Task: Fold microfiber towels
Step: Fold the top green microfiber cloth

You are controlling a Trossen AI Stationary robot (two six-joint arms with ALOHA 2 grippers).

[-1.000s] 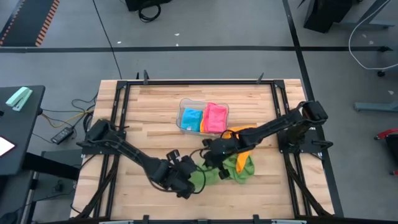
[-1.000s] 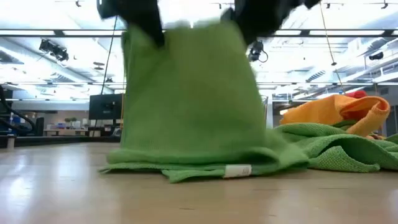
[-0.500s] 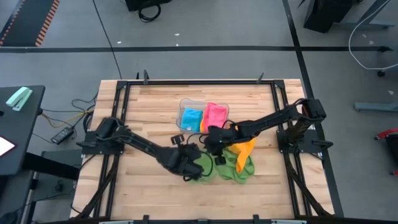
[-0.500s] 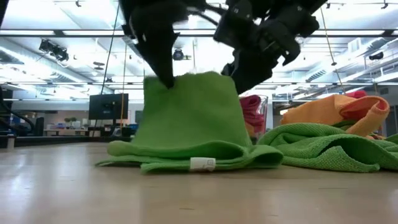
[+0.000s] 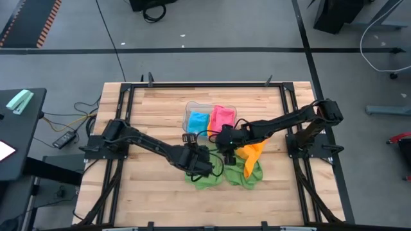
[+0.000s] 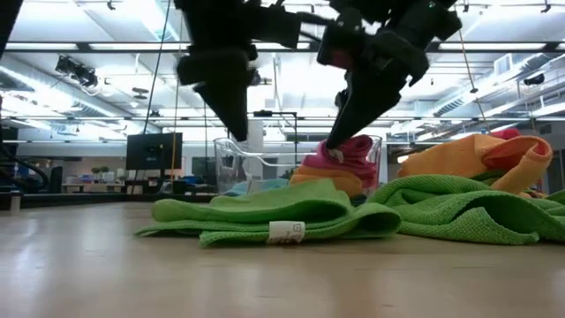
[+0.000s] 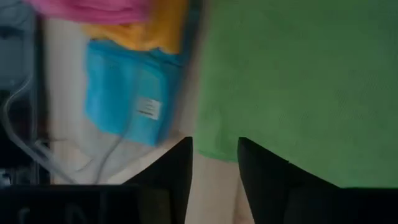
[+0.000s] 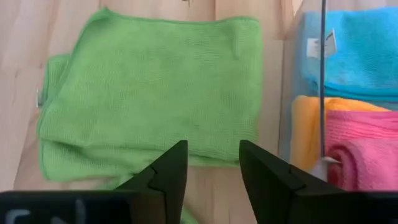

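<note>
While the left claw (image 5: 200,164) hangs open and empty over the folded green towel (image 5: 205,176) on the bench (image 5: 128,186), the right claw (image 5: 226,142) hovers open beside it; crumpled green (image 5: 247,173) and orange towels (image 5: 252,151) remain unfolded, others already fill the clear tray (image 5: 190,106).

Wooden table (image 5: 148,122): clear tray (image 5: 190,110), green towels (image 5: 207,179), orange towel (image 5: 253,151).

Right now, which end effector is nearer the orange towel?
Right. The right end effector hovers just beside the orange towel; the left end effector sits farther off, over the folded green towel.
</note>
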